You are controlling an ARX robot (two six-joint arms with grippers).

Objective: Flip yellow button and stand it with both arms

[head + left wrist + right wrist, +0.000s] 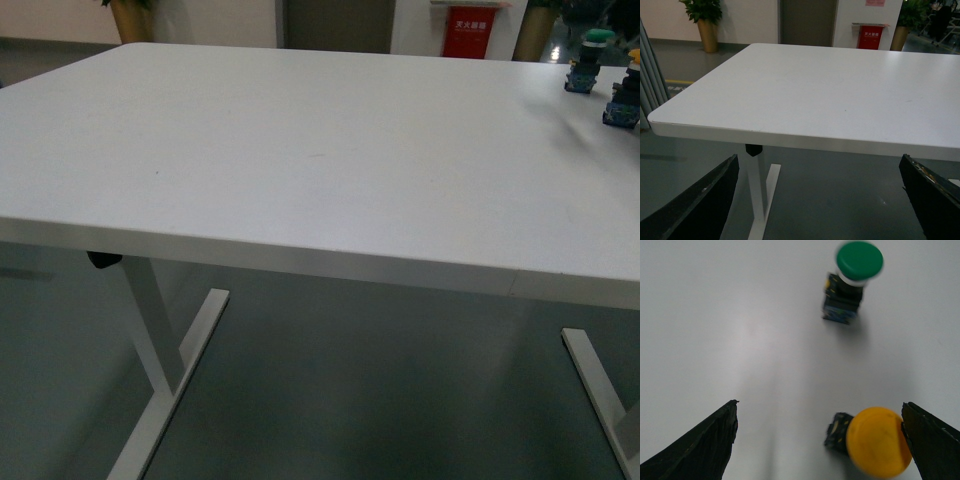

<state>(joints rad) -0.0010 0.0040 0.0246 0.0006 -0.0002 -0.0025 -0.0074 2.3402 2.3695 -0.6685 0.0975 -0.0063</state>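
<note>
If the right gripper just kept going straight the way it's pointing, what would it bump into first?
Probably the white tabletop: the open right gripper looks down at bare surface between its fingers. The yellow-capped push-button sits beside one finger and might get brushed; depth is unclear.
</note>
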